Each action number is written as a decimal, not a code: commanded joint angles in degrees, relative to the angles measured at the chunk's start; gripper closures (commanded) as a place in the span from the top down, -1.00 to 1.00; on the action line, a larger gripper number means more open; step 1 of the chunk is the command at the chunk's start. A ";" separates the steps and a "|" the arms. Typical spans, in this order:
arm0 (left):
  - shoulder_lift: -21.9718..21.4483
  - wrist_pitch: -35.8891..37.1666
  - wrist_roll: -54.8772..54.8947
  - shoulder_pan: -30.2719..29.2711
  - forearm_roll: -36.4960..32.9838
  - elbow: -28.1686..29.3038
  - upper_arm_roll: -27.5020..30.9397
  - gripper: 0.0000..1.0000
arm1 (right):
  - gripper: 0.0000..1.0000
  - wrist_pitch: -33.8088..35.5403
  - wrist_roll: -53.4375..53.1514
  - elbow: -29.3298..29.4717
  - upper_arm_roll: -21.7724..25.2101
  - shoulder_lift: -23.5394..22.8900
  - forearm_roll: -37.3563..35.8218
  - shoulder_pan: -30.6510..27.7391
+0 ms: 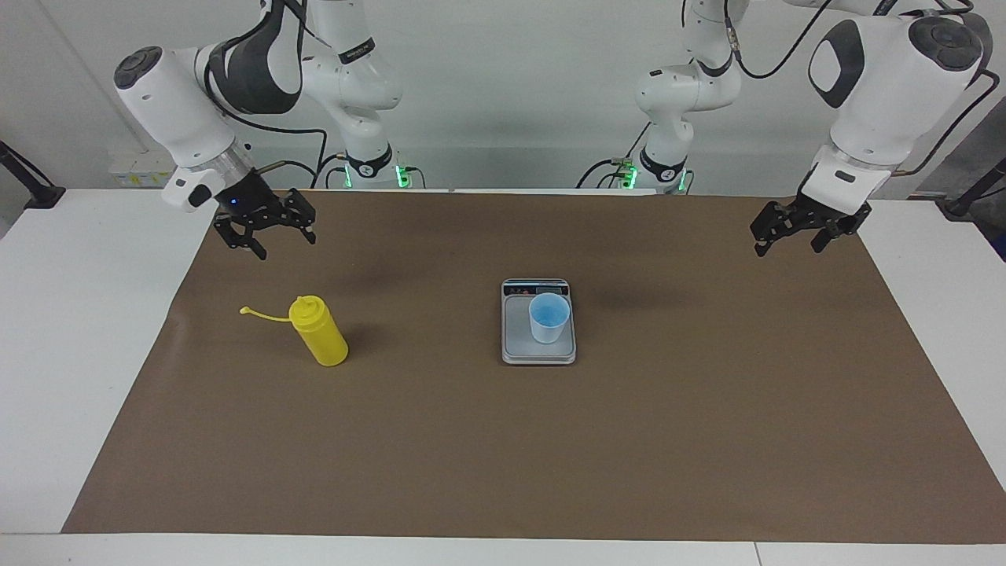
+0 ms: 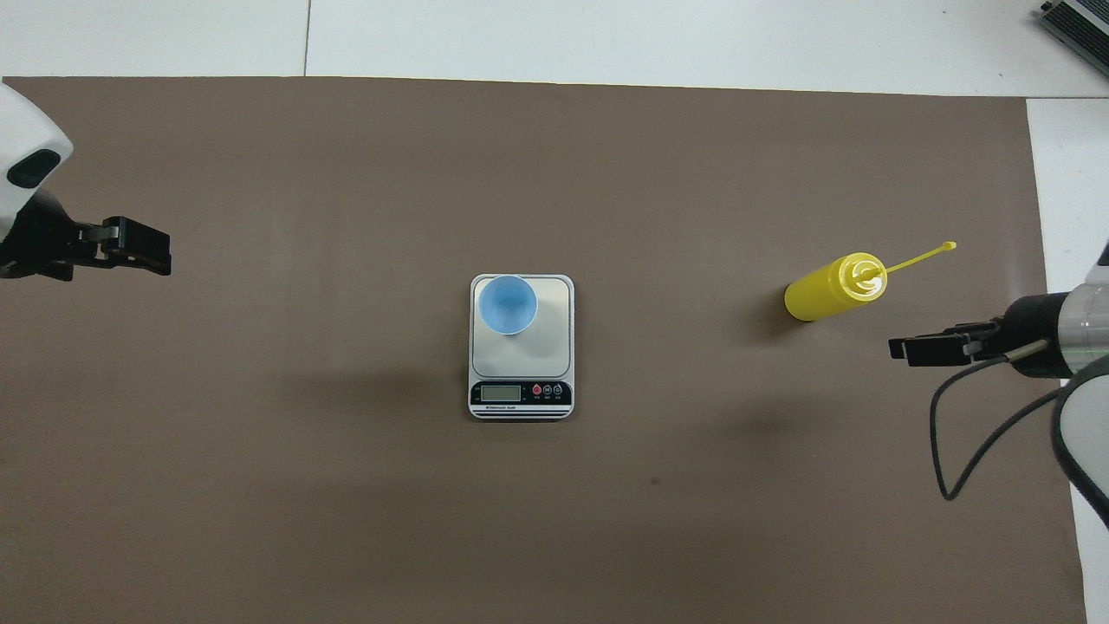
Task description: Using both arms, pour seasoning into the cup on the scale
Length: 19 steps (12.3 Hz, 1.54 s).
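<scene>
The seasoning, a yellow squeeze bottle (image 1: 318, 334) (image 2: 832, 288), stands upright on the brown mat toward the right arm's end, its tethered cap (image 1: 245, 311) (image 2: 950, 247) hanging out to the side. A light-blue cup (image 1: 548, 317) (image 2: 508, 303) stands on the silver scale (image 1: 519, 346) (image 2: 541, 347) at mid-table. My right gripper (image 1: 284, 244) (image 2: 903, 349) hangs open and empty over the mat beside the bottle, apart from it. At the left arm's end, my left gripper (image 1: 788, 248) (image 2: 160, 251) waits open and empty over the mat's edge.
The brown mat (image 1: 503, 456) covers most of the white table (image 1: 71, 330). The scale's display strip (image 2: 520, 394) faces the robots. A black cable (image 2: 979, 433) loops from the right wrist.
</scene>
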<state>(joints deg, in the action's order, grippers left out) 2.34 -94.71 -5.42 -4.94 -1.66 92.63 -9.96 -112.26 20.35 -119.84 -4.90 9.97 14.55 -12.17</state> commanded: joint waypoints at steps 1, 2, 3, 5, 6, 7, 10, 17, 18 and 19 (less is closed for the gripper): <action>-1.63 -0.30 0.49 -0.33 -0.54 1.94 0.03 1.00 | 1.00 0.64 -10.03 2.24 -0.55 -0.22 -4.78 1.69; -1.63 -0.30 0.49 -0.33 -0.54 1.94 0.03 1.00 | 1.00 0.55 -13.89 3.90 -0.55 -0.74 -6.01 2.41; -1.63 -0.30 0.49 -0.33 -0.54 1.94 0.03 1.00 | 1.00 0.46 -17.85 5.14 -0.64 -1.09 -6.90 3.02; -1.63 -0.30 0.49 -0.33 -0.54 1.94 0.03 1.00 | 1.00 0.29 -23.40 7.60 -0.55 -2.59 -11.71 5.22; -1.63 -0.30 0.49 -0.33 -0.63 1.94 0.03 1.00 | 1.00 0.20 -24.99 8.83 -0.64 -3.20 -13.31 5.40; -1.63 -0.30 0.49 -0.33 -0.63 1.94 0.03 1.00 | 1.00 0.28 -25.44 10.41 -0.64 -3.99 -13.41 5.40; -1.63 -0.30 0.49 -0.33 -0.63 1.94 0.03 1.00 | 1.00 0.46 -25.27 14.37 -0.64 -6.28 -15.24 5.40; -1.63 -0.30 0.49 -0.33 -0.63 1.94 0.03 1.00 | 1.00 11.77 -27.81 26.74 -0.90 -10.40 -17.19 6.46; -1.63 -0.30 0.49 -0.33 -0.63 1.94 0.03 1.00 | 1.00 14.15 -28.69 29.12 -0.90 -11.46 -16.75 6.63; -1.63 -0.30 0.49 -0.33 -0.63 1.94 0.03 1.00 | 1.00 15.65 -29.05 30.27 -0.90 -11.64 -16.40 6.63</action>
<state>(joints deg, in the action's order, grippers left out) 2.34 -94.71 -5.42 -4.94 -1.66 92.63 -9.96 -100.48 -6.49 -94.98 -5.25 1.24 -1.33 -5.51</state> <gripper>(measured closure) 0.000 0.000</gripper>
